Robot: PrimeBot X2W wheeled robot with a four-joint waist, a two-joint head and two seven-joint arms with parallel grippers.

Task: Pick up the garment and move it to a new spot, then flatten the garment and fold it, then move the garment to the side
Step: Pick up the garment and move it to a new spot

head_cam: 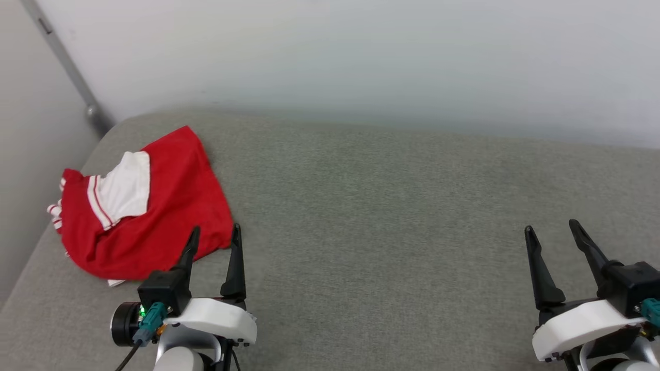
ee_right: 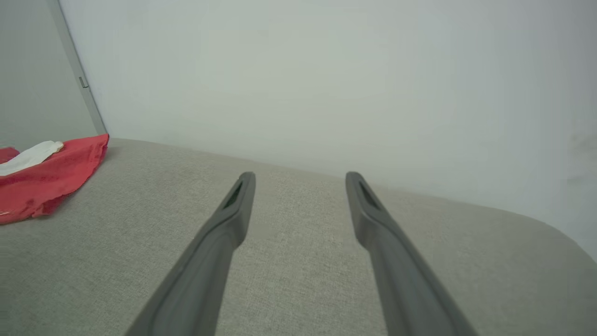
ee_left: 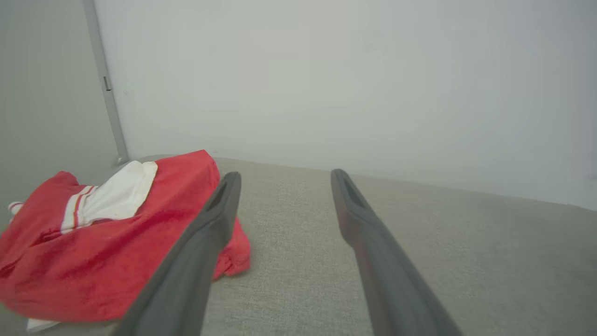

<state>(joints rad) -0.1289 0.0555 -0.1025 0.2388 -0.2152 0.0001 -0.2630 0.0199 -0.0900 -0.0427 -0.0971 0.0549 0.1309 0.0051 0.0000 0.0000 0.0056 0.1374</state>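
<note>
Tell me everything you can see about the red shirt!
The garment is a bright red, soft-looking T-shirt with a white short sleeve edged in red-and-white stripes. It lies crumpled, partly folded over itself, on the left end of the grey fabric surface. The open left gripper sits by its near edge, not gripping it; whether a finger touches it is unclear.

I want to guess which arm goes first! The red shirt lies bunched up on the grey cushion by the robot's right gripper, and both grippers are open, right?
No: the red shirt lies by the left gripper, far from the right gripper, as the head view shows. It is bunched up on the grey cushion, and both grippers are open.
</note>
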